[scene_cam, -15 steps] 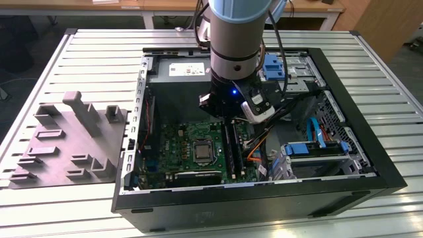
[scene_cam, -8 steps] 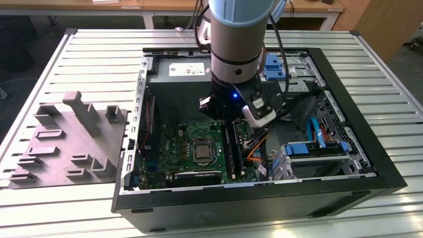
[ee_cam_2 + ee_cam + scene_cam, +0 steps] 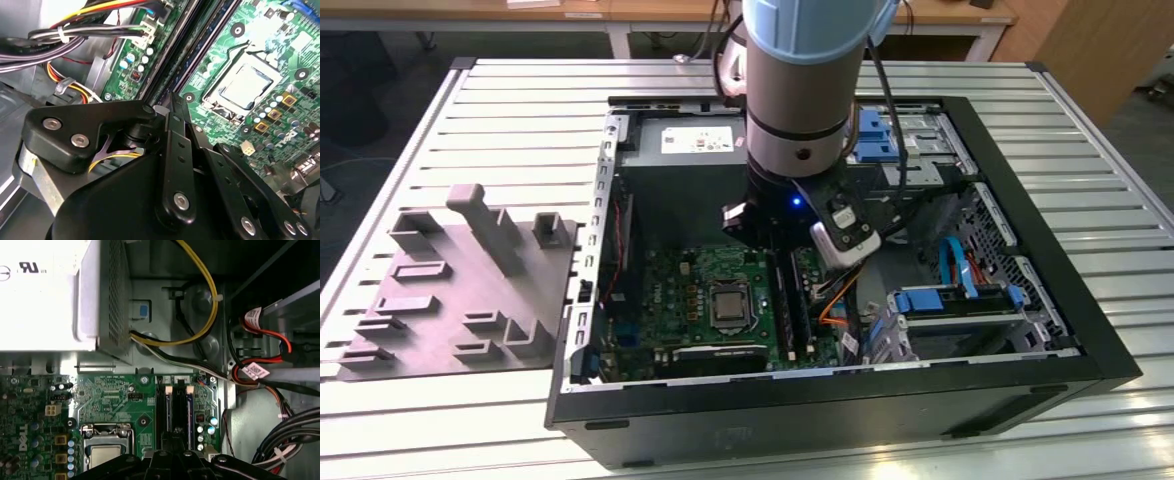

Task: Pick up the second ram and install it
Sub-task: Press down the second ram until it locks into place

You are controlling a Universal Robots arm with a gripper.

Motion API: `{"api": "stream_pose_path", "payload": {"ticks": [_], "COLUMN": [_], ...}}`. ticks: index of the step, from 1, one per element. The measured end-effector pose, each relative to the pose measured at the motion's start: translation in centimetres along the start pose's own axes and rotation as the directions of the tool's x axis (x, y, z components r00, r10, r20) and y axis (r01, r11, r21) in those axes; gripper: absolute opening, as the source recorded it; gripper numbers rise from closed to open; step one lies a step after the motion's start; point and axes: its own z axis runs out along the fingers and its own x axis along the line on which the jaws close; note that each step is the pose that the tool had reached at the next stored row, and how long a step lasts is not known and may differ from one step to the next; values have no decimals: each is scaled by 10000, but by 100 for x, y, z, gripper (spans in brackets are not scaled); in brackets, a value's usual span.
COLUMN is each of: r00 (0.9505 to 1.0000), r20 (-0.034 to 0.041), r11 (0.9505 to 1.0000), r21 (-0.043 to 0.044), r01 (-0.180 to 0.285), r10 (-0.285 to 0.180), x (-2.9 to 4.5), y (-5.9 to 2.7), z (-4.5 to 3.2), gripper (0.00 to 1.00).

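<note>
**Hand down over the memory slots**

Exterior view first: the arm reaches straight down into the open computer case (image 3: 1107,345) lying on the slatted desk (image 3: 507,110), its hand (image 3: 781,262) low over the motherboard (image 3: 707,300), just beside the processor socket (image 3: 723,305) on the exterior view's right. That is where the memory slots run, so the placing fits an install.

Second wrist view: the hand (image 3: 172,107) has its black fingers (image 3: 175,150) drawn close together, tips aimed at the long dark slots (image 3: 200,55). Closed, I'd say, though whether anything sits between them is hidden.

First wrist view: the slots (image 3: 176,410) lie directly ahead of the hand (image 3: 176,440), below the grey power supply (image 3: 50,295). A bluish strip, possibly the second ram (image 3: 190,412), looks seated in one slot.
</note>
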Motion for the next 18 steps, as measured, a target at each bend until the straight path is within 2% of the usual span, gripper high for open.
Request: {"api": "stream_pose_path", "payload": {"ticks": [18], "r00": [10000], "r20": [2], "r11": [10000], "r21": [93], "r01": [6], "r10": [-6], "x": [-7], "y": [-223], "z": [-16], "gripper": [10]}}
